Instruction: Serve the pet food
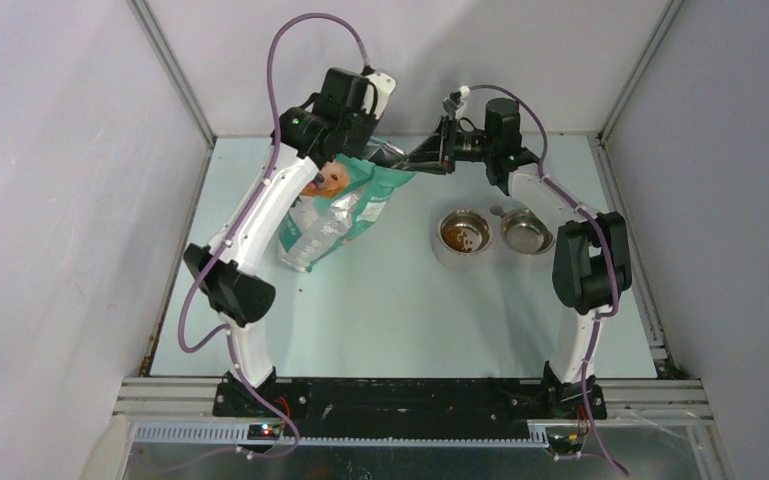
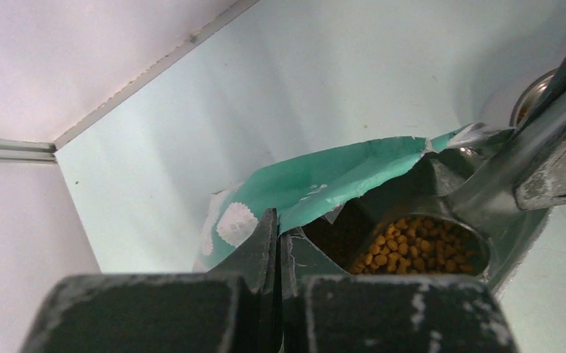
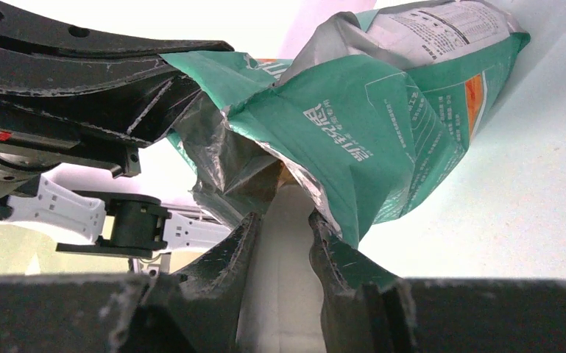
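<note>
The teal pet food bag [image 1: 345, 215] leans at the back of the table, its mouth held wide. My left gripper [image 2: 278, 220] is shut on the bag's torn top edge [image 2: 324, 180]. Brown pet food [image 2: 419, 246] fills the bowl of a metal scoop [image 2: 462, 219] inside the bag. My right gripper [image 3: 283, 224] is shut on the scoop's pale handle [image 3: 288, 257], which runs into the bag [image 3: 383, 125]. In the top view the right gripper [image 1: 418, 157] reaches into the bag mouth from the right, opposite the left gripper [image 1: 358, 148]. More pet food [image 1: 463, 235] lies in the left steel bowl.
Two steel bowls stand side by side right of the bag, the left one [image 1: 447, 250] with kibble, the right one [image 1: 527, 232] showing bare metal. White walls close the table at the back and sides. The left arm's black fingers [image 3: 81, 66] cross the right wrist view.
</note>
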